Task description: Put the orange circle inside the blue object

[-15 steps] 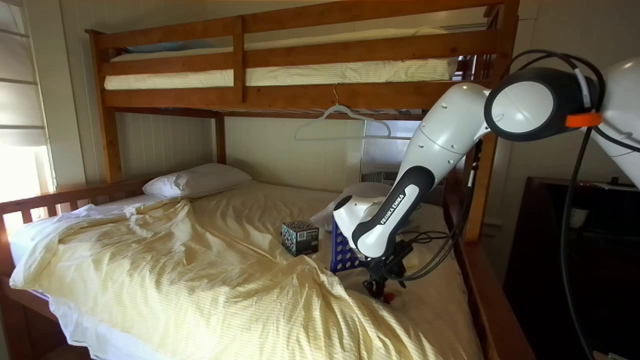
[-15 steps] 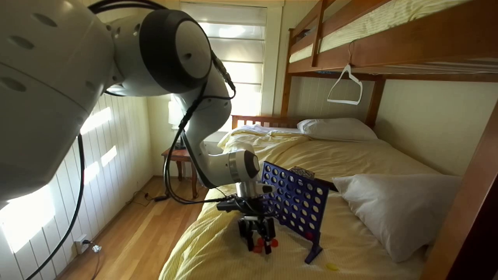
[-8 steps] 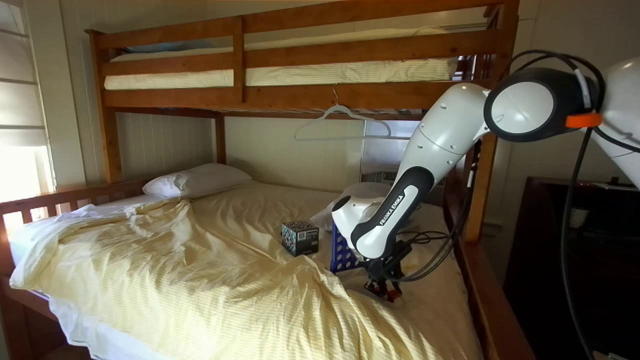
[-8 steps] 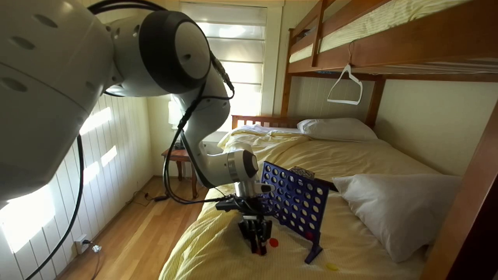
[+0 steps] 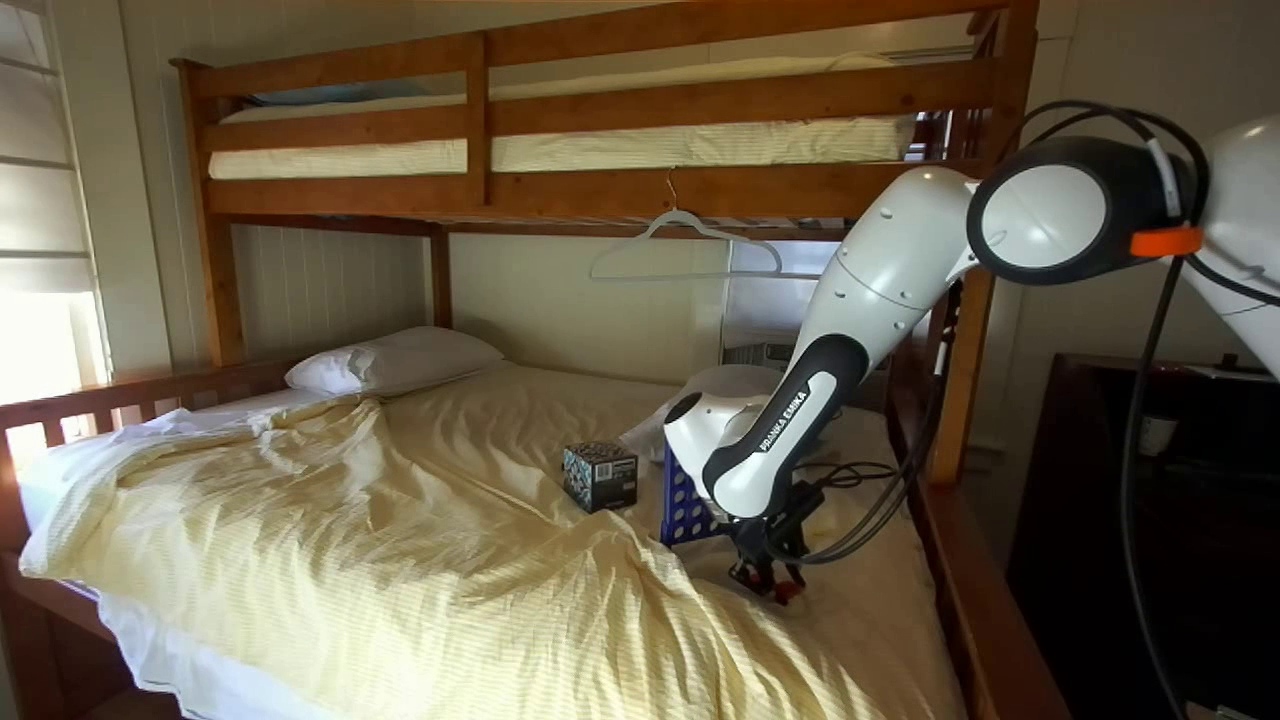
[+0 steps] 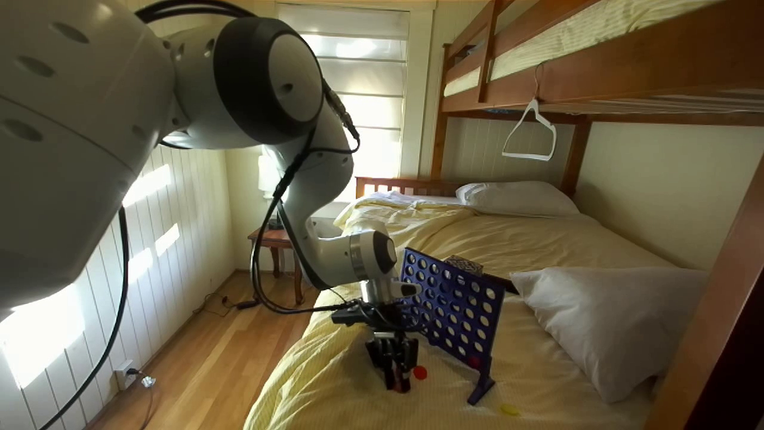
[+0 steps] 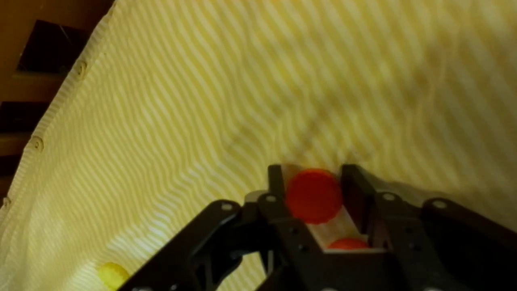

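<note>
While pinching orange-red disc (image 7: 314, 197) by rim in part-closed gripper (image 7: 313, 178), near striped bedspread (image 7: 202, 101): likely grasping step. Next: lift, carry to blue Connect Four board (image 6: 447, 308) on far side in both exterior views, turn edge-down, lower in from above.

Orange-red circle (image 7: 314, 196), blue grid (image 6: 447, 309)

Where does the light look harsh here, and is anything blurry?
In an exterior view, the window shade glares white in places and bright patches streak the paneled wall; in the wrist view, the orange-red token held by the end effector looks soft-edged, and the striped bedding blurs toward the upper right.
</note>
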